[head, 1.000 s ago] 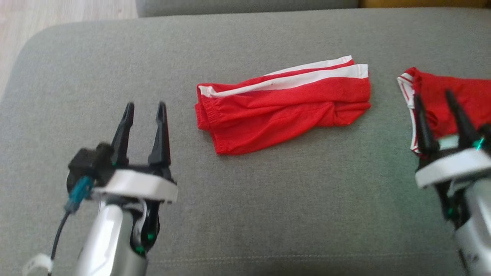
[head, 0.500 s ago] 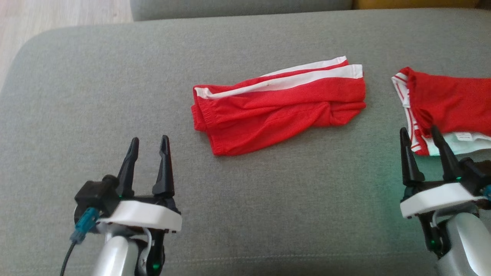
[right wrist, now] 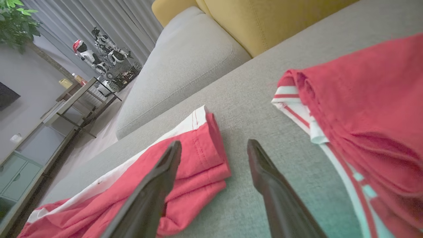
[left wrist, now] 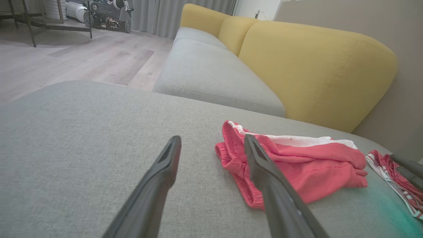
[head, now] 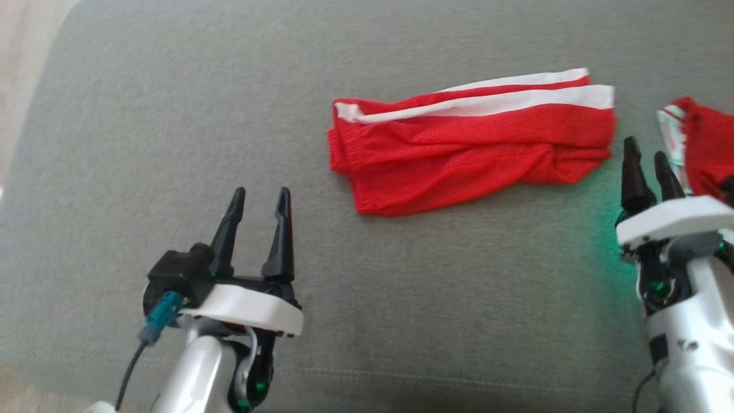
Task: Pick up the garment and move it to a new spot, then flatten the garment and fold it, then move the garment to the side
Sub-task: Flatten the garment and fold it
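Folded red shorts with white side stripes lie on the grey cushion, right of centre. Through the left wrist view the shorts sit just beyond my right finger. My left gripper hangs open and empty, below and left of the shorts, apart from them. My right gripper is open and empty over bare cushion, between the shorts' right end and a second red garment with striped trim. In the right wrist view my right gripper has the shorts to its left and the second garment to its right.
The cushion's rounded left edge drops to pale wood floor. A yellow backrest and another grey seat cushion stand beyond the garments. A shelf unit and a small robot are far across the room.
Both grippers moved down; the right one came off the second garment and now sits left of it. The head camera has shifted, so the whole picture moved right.
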